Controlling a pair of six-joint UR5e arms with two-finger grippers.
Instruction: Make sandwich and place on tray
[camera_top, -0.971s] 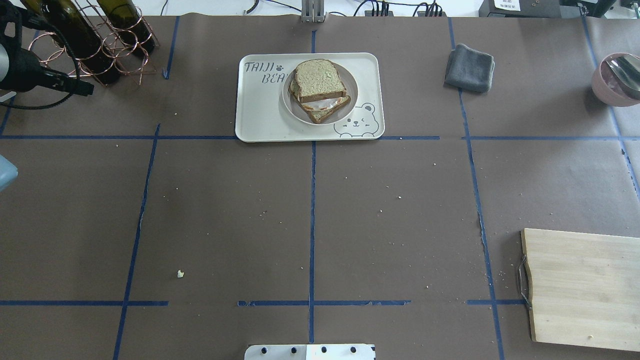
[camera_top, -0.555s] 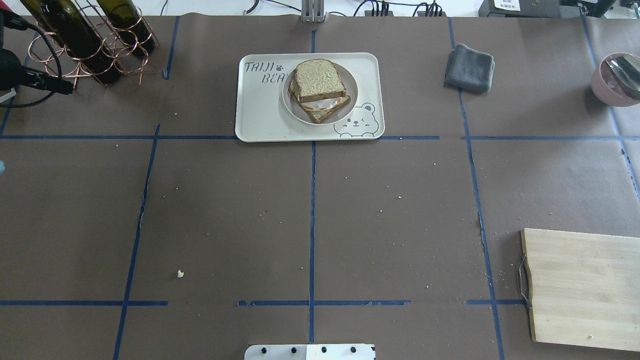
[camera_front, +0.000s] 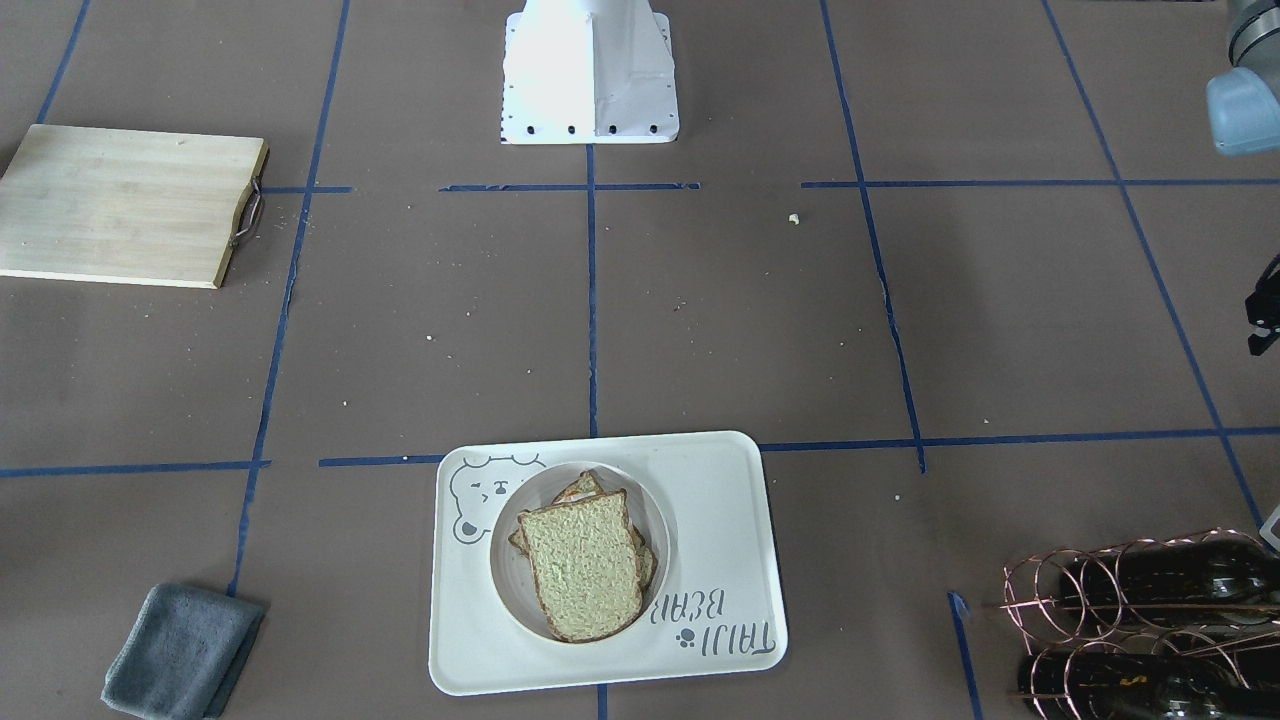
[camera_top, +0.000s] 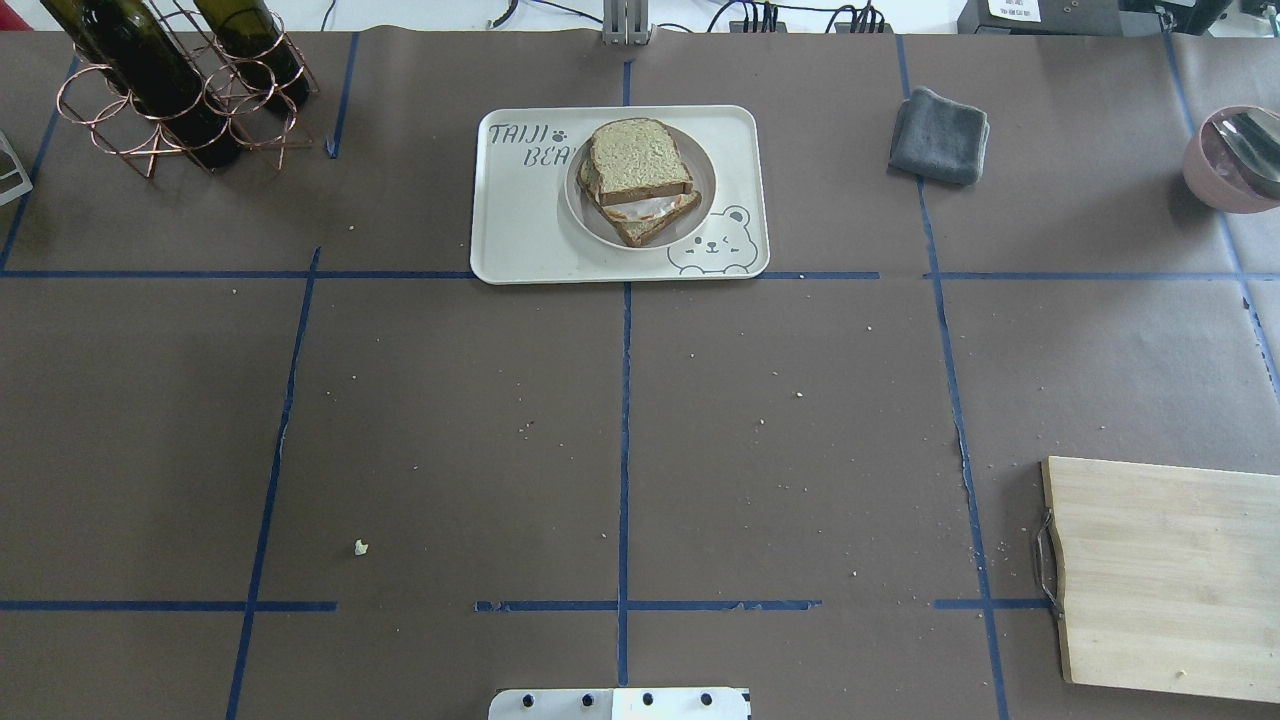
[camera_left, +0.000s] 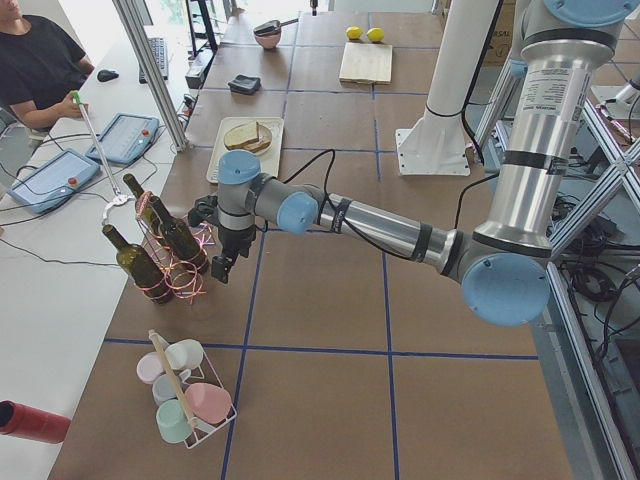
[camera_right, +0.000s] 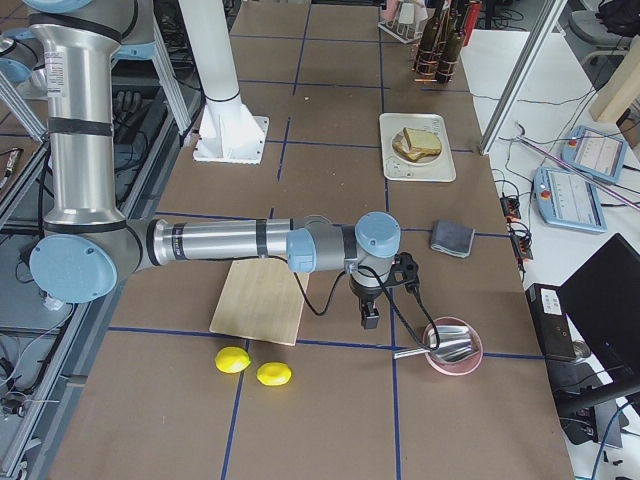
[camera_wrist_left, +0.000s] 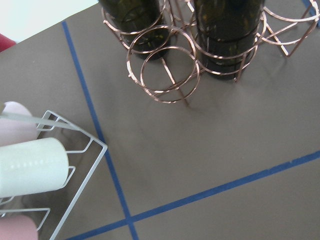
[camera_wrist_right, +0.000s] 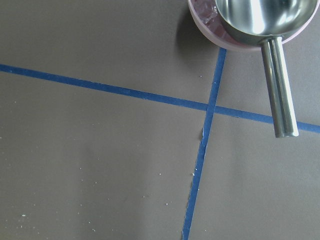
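Note:
The sandwich (camera_top: 638, 160) is two bread slices with a white egg edge (camera_top: 650, 208) showing between them. It lies on a round white plate (camera_top: 704, 185) on the cream bear tray (camera_top: 520, 225) at the far middle of the table. It also shows in the front-facing view (camera_front: 582, 570). My left gripper (camera_left: 222, 265) hangs beside the wine bottle rack (camera_left: 165, 262), far from the tray; its jaws are open. My right gripper (camera_right: 368, 315) hangs near the pink bowl (camera_right: 452, 347); I cannot tell its jaws. Neither wrist view shows fingers.
A copper rack with wine bottles (camera_top: 170, 90) stands far left. A grey cloth (camera_top: 940, 135) lies right of the tray. A pink bowl with a metal scoop (camera_top: 1235, 160) sits far right. A wooden cutting board (camera_top: 1165, 575) lies near right. A cup rack (camera_left: 185, 400) and lemons (camera_right: 255, 367) sit at the table ends.
My left gripper has moved left, out of the overhead view past the wine rack. The sandwich, plate and tray have not moved.

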